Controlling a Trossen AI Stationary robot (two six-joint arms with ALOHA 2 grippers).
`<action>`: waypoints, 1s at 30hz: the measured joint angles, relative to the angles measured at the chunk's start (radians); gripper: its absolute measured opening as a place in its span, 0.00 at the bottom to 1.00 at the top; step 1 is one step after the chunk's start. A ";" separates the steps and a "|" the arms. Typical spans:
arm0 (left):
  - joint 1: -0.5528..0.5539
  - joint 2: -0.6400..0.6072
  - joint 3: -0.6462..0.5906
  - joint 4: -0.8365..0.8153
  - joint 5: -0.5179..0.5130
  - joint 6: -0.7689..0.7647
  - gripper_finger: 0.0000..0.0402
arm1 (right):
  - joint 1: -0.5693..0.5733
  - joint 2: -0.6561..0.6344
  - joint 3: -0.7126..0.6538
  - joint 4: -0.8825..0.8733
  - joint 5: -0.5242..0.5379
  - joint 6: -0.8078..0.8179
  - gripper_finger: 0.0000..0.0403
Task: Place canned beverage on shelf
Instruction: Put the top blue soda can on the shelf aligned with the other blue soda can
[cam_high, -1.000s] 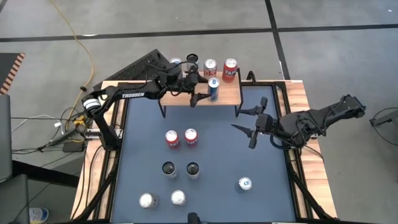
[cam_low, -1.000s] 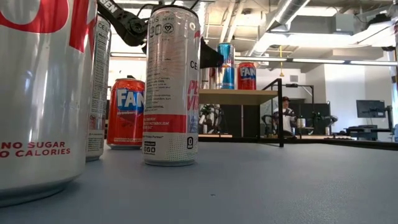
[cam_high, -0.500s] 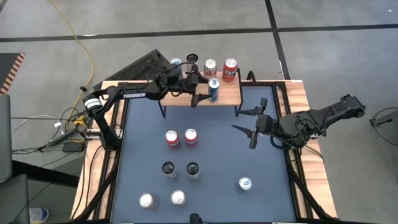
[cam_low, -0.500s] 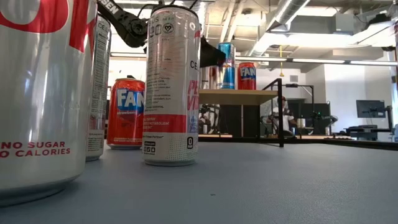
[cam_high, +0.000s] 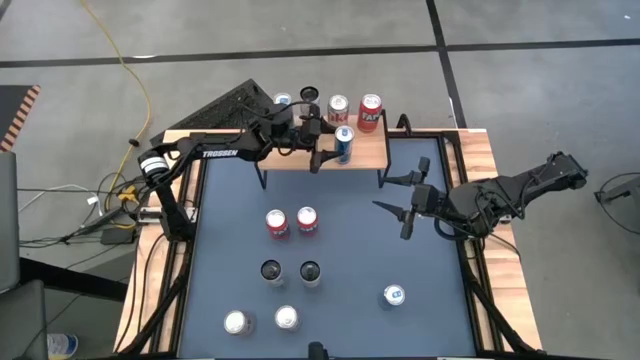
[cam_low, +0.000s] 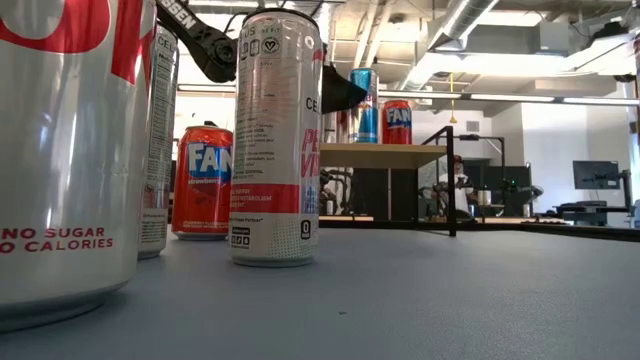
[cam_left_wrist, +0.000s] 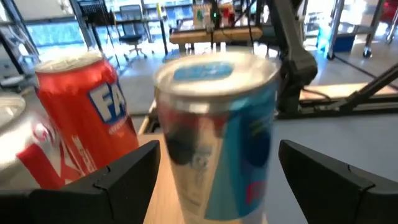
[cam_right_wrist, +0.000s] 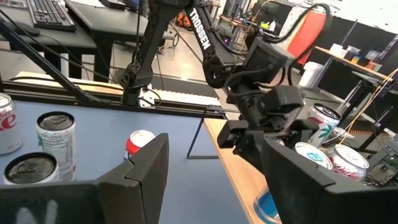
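Note:
A blue canned beverage (cam_high: 344, 141) stands upright on the light wooden top of the shelf (cam_high: 290, 158) at the table's far edge. In the left wrist view this can (cam_left_wrist: 214, 137) stands between the two fingers of my left gripper (cam_high: 327, 146). That gripper is open and level, with one finger on either side of the can, and I see no grip. A red can (cam_left_wrist: 87, 118) stands just behind the blue one. My right gripper (cam_high: 405, 205) hangs open above the table's right part, near the shelf's right leg, with nothing in it.
Several more cans (cam_high: 338, 107) stand along the shelf's far edge. Two red cans (cam_high: 292, 221), two dark-topped cans (cam_high: 290, 271), two silver cans (cam_high: 260, 320) and a blue-and-white can (cam_high: 394, 295) stand on the blue mat. The mat between them and the shelf is bare.

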 joint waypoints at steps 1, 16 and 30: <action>0.000 0.001 0.000 -0.011 0.005 -0.006 0.78 | 0.000 0.000 0.000 0.000 0.000 0.000 0.61; -0.006 0.041 0.034 0.002 0.012 0.007 0.55 | 0.000 0.000 0.000 0.001 0.000 0.009 0.61; 0.006 -0.106 0.030 -0.265 0.086 -0.001 0.54 | 0.002 0.000 0.000 0.009 0.000 0.027 0.61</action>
